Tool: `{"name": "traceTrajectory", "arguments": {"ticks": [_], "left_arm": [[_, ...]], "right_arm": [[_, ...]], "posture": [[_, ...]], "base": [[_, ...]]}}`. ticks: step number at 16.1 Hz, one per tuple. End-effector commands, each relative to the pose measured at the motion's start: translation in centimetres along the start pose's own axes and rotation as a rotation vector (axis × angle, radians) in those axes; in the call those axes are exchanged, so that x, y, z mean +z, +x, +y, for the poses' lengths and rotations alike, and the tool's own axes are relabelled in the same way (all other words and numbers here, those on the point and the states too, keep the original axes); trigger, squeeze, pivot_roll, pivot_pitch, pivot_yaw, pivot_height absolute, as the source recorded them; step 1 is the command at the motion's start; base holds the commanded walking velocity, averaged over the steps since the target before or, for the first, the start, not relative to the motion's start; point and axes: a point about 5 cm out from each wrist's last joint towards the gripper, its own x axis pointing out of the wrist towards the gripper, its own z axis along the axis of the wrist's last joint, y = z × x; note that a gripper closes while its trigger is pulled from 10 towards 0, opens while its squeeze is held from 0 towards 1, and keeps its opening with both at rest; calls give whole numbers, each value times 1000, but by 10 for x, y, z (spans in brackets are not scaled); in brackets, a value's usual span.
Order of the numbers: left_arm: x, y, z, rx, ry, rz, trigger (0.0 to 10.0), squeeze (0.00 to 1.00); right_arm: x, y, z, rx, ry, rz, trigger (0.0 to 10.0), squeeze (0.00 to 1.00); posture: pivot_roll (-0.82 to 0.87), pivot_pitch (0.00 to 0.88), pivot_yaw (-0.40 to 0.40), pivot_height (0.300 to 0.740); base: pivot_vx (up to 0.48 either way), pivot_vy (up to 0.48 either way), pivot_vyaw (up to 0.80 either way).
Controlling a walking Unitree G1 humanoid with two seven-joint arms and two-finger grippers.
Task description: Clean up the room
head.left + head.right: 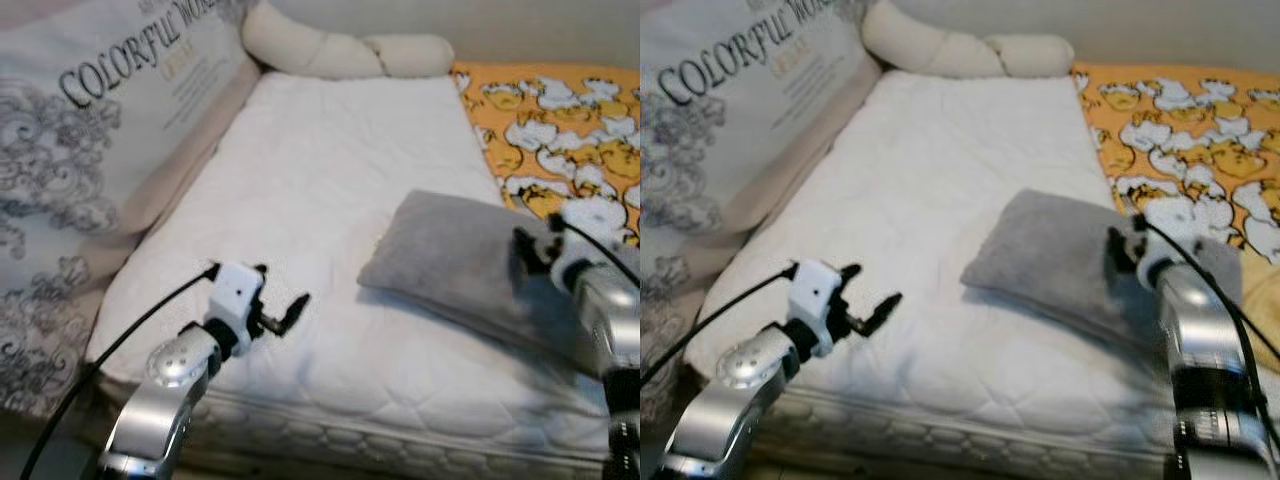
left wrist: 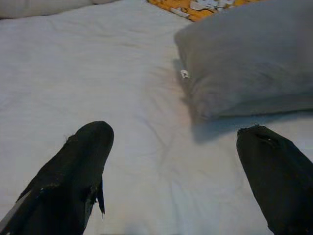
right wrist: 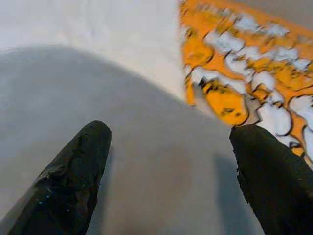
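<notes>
Grey pillow (image 1: 470, 262) flat on mattress (image 1: 330, 170), beside orange blanket (image 1: 560, 120). Right hand (image 3: 171, 166) spread wide, empty, over pillow; left hand (image 2: 171, 176) wide open, empty, just short of pillow. Risk: soft pillow slipping from one-sided pinch

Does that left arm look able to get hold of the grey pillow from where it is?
Probably yes. The left hand is open over the white mattress, pointing toward the soft grey rectangular pillow, with bare sheet between them. The right hand is above the pillow.
</notes>
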Motion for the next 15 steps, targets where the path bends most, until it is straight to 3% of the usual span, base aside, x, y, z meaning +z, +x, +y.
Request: {"name": "traceTrajectory", "arguments": {"ticks": [1,4,8,9,10,15], "left_arm": [[5,1,0,-25,15,-1,10000,0],[8,2,1,-60,20,4,10000,0],[10,3,-3,-136,34,24,10000,0],[11,3,-5,-161,34,30,10000,0],[11,4,-6,-186,39,37,10000,0],[11,1,-10,-240,49,61,10000,0]], "right_arm": [[-16,3,-2,14,-40,122,10000,0],[-22,12,-2,34,-68,258,10000,0],[-41,15,11,149,-91,439,10000,0],[-46,14,13,149,-83,478,2392,0],[-51,13,15,161,-86,506,0,0],[-64,10,23,255,-125,567,0,0]], "posture": [[19,0,31,740],[23,0,36,740],[19,0,42,740],[13,0,48,740],[13,0,49,740],[7,0,50,740]], "base": [[0,0,0],[0,0,0],[0,0,0],[0,0,0],[0,0,0],[0,0,0]]}}
